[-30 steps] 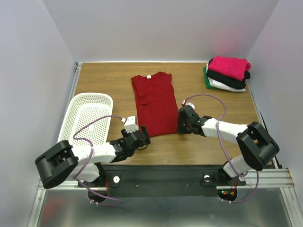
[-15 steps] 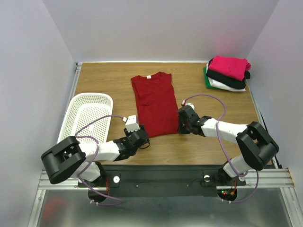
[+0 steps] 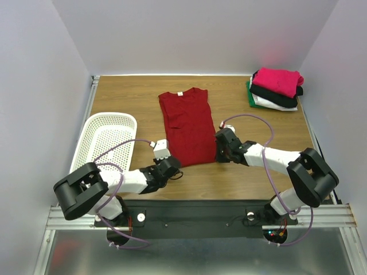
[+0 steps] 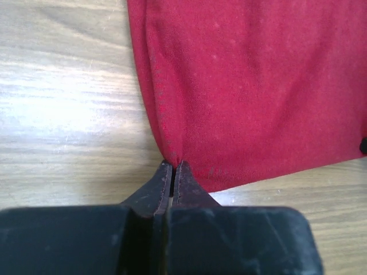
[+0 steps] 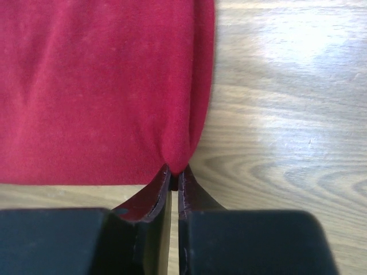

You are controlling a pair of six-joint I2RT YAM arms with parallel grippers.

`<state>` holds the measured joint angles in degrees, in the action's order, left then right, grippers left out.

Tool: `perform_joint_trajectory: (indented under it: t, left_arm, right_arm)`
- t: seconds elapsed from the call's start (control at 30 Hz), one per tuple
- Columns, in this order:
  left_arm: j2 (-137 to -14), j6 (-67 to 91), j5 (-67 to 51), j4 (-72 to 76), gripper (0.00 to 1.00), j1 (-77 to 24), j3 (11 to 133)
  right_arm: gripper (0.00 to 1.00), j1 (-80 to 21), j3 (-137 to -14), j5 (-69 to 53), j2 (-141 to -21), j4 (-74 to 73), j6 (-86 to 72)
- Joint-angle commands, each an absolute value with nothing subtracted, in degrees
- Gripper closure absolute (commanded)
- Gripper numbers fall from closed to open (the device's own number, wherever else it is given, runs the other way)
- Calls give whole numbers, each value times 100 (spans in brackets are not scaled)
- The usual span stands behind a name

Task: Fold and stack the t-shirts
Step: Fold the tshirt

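A dark red t-shirt lies flat in the middle of the table, sleeves folded in, collar at the far end. My left gripper is shut on its near left hem corner. My right gripper is shut on the near right hem corner. In both wrist views the cloth bunches into the closed fingertips. A stack of folded t-shirts, pink on top, then black, white and green, sits at the far right corner.
A white perforated basket stands at the left edge of the wooden table. Grey walls close in the left, right and far sides. Purple cables loop over both arms.
Both grippers have closed on the red shirt's near hem corners. The left arm has edged slightly toward the shirt's corner.
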<state>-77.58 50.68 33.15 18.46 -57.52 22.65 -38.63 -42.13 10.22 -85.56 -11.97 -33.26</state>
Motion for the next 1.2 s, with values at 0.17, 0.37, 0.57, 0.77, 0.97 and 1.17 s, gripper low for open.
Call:
perform_joint_trajectory:
  t: [0.17,0.37,0.57,0.77,0.97,1.17]
  left_arm:
    - [-7129,5001,2857,1468,100,-5757,1864]
    - [-6505,5167,2681,1477,100,-6177,1644]
    - [-6223,5729,2742,1407,100,-6697,1459]
    - [-5915,5872,3032,1354,100,-7022,1572]
    - [-5652,5002,3568,1143,100,-6944,2283]
    - [-5335,4054,3543,1317,100,-6470,2671]
  right_arm:
    - [100,-4069,-3903,1011,-7788,-1511,-3454]
    - [100,-4280,-3604,1072,-7199,-1784,-3647]
    - [100,-4588,-3358,1134,-6663,-2082,-3902]
    - [100,-4702,-3339,1222,-6004,-2241,-3947]
    - [100,-4693,-4095,1792,-5941,-2250,-3604]
    - [100,-4693,-5078,2442,-6485,-2250,-3148]
